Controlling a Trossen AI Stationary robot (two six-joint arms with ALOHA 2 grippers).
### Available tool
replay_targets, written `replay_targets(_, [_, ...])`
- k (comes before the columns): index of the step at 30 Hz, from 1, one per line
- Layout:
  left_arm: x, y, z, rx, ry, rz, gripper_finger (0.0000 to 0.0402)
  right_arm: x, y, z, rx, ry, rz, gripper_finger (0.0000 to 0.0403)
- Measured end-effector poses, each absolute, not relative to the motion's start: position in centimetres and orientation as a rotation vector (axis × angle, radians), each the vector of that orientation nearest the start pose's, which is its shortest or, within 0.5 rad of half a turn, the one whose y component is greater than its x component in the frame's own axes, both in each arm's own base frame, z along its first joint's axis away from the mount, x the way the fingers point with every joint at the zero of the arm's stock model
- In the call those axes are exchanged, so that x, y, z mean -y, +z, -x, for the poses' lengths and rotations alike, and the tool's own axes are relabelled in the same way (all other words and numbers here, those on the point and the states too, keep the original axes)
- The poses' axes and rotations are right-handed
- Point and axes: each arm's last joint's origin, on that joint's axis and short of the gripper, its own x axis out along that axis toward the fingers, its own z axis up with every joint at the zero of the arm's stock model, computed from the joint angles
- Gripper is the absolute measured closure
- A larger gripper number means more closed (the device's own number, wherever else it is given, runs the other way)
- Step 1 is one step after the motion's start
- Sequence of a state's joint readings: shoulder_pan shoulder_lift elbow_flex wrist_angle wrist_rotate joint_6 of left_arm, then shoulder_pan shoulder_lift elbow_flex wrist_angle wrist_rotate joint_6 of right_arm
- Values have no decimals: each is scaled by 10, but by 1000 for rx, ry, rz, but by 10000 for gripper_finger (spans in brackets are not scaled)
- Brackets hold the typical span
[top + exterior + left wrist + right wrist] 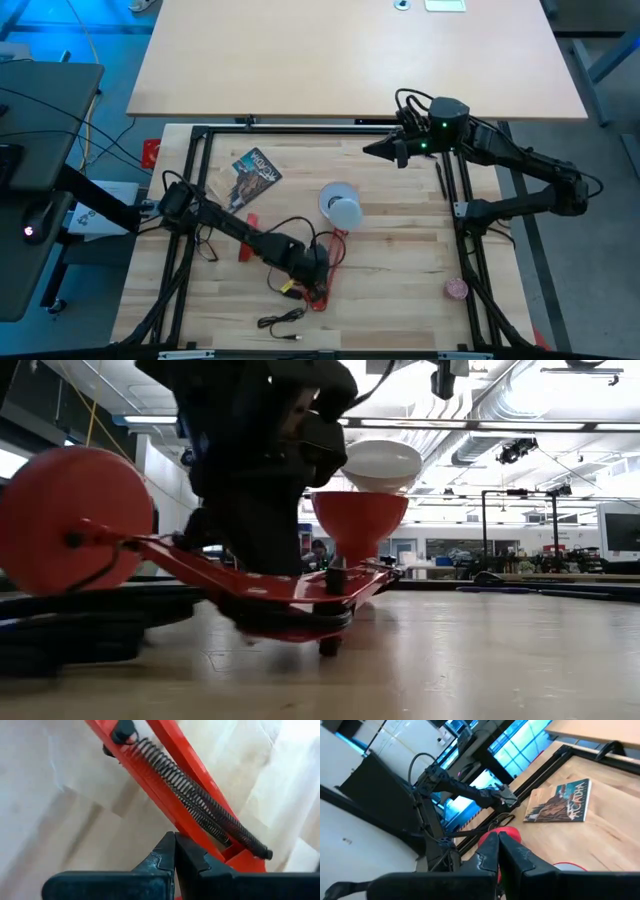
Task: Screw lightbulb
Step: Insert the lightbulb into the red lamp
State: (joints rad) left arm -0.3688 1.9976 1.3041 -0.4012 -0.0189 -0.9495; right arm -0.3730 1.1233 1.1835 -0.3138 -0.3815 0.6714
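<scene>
High view, lightbulb (345, 211): seated in the red lamp's (325, 272) shade, mid worktop (400, 260).
Left hand (312, 262): fingers pressed together, empty, against the lamp's arm.
Right hand (377, 150): pinched closed, empty, raised at the far edge.

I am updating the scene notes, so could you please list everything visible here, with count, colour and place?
lightbulb: one, white, sitting in the lamp's shade near the table's middle.
lamp: one, red, with a cone shade, sprung arm and round base, lying at centre front.
book: one, dark illustrated cover, flat on the table, back left of the lamp.
cable: one, black, loose near the front edge.
round object: one, reddish, front right; too small to identify.
table: one, light wood, inside a black frame.
left gripper: one, dark, shut, down at the lamp's arm.
right gripper: one, dark, shut, raised at back right, holding nothing.
</scene>
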Motion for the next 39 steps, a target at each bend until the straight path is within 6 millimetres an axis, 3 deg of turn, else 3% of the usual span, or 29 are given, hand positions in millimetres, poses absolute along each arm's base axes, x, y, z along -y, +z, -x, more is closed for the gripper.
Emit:
replay_targets(5, [153,148,-371,-1103,269,700,401,76,393,-226,-238,-45,-740,403])
replay_targets(11, [141,153,-374,-1069,311,725,401,76,399,-226,-189,-9,-702,403])
replay_targets(25, [118,195,-365,-969,373,674,401,73,401,-223,-189,45,-648,403])
replay_targets(30, [107,223,-352,-944,387,639,401,73,402,-223,-186,65,-628,403])
replay_targets(33, [99,251,-337,-855,445,625,401,73,401,-223,-192,74,-567,396])
replay_targets(36, [88,290,-318,-671,513,619,401,71,396,-222,-252,100,-591,363])
replay_targets(39, [78,322,-298,-526,556,578,401,67,387,-219,-361,163,-633,303])
